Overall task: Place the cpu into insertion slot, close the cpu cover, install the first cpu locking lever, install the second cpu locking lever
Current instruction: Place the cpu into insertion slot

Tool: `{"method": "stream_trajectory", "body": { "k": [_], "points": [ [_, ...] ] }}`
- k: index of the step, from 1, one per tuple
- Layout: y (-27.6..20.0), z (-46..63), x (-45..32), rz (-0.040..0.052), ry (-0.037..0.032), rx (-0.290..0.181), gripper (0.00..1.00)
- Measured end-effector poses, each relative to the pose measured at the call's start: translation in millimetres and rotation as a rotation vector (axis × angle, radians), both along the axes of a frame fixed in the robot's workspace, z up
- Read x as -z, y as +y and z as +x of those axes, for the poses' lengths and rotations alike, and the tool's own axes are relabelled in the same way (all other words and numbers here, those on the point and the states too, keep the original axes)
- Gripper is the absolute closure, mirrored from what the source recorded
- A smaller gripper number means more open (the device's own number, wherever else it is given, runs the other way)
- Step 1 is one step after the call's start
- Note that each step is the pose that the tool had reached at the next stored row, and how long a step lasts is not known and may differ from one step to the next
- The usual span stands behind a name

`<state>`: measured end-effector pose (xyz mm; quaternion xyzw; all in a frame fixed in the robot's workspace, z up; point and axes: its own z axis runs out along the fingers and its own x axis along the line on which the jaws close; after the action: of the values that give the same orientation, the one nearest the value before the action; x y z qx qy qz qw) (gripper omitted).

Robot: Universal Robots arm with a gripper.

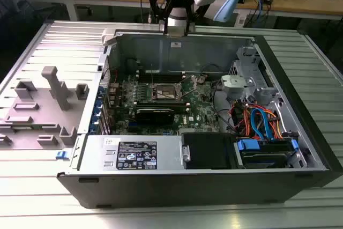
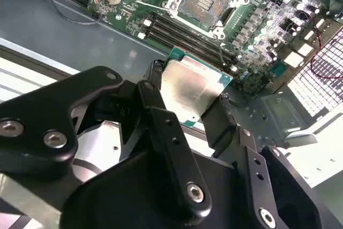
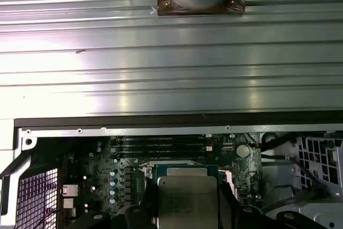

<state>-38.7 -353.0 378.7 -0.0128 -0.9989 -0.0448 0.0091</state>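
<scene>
open computer case (image 1: 214, 54), orange and blue cables (image 1: 257, 119), grey plastic tray (image 1: 32, 119)

Robot end section: matt black gripper (image 2: 187, 97) with jointed, flat-sided link fingers (image 2: 171, 148) pinned by round silver screws (image 2: 194, 192), below a silver-grey cylindrical wrist (image 1: 177, 25).

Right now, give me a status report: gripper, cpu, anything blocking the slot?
Gripper shut on the cpu, held aloft, short of the insertion slot. Slot bare, cpu not yet seated. Nothing seen lying on the slot.

Silver-grey cpu (image 2: 192, 87), black end effector (image 2: 187, 99)
</scene>
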Motion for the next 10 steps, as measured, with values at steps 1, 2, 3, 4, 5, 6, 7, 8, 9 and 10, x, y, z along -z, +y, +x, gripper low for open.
{"method": "stream_trajectory", "body": {
  "k": [1,2,3,4,5,6,7,8,9,10],
  "points": [
    [0.0,0.0,0.0,0.0008,-0.0001,0.0,0.45],
    [0.0,0.0,0.0,0.0023,-0.0001,0.0,0.45],
    [-1.5,0.0,0.0,0.0023,0.0001,0.0,0.45],
    [-3.4,0.1,0.0,0.0023,0.0,0.0,0.45],
    [-6.0,0.1,0.3,0.002,0.0,0.001,0.45],
    [-6.8,0.1,0.6,0.0019,-0.0001,0.005,0.45],
    [-6.9,0.1,1.0,0.002,-0.0001,0.012,0.45],
    [-6.9,0.1,1.7,0.0015,0.0,0.035,0.45],
    [-7.1,0.1,2.2,0.0013,0.0,0.057,0.45],
    [-7.2,0.0,2.3,0.0014,0.0,0.06,0.45]
  ]
}}
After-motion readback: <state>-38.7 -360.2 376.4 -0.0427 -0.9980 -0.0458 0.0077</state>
